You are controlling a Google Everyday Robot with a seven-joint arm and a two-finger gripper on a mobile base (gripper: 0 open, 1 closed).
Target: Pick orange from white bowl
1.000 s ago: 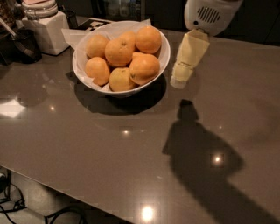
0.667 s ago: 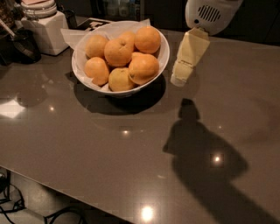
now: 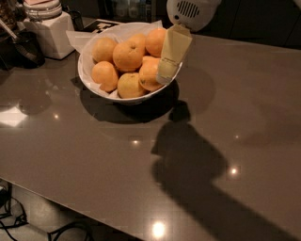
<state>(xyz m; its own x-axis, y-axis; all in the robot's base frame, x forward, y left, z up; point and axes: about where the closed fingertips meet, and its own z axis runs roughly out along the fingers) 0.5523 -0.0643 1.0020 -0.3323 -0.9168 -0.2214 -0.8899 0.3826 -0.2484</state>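
Note:
The white bowl (image 3: 86,75), lined with white paper, stands on the grey table at the back left and holds several oranges. The deep-orange ones lie in the middle (image 3: 128,55), at the back right (image 3: 154,41) and at the right rim (image 3: 146,75). Paler, smaller fruits lie at the front (image 3: 130,86) and left (image 3: 104,74). My gripper (image 3: 165,75), cream-coloured under a white wrist housing (image 3: 188,10), hangs down over the bowl's right side. Its tip is at the right-rim orange and covers part of it.
A white square jar (image 3: 51,30) and a dark object (image 3: 23,47) stand at the back left. A black-and-white tag (image 3: 106,24) lies behind the bowl. The table's front edge (image 3: 70,200) runs diagonally at lower left, with cables on the floor (image 3: 14,219).
My gripper has moved left, from beside the bowl's right rim to over the oranges at the bowl's right side. The bowl and fruits have not moved.

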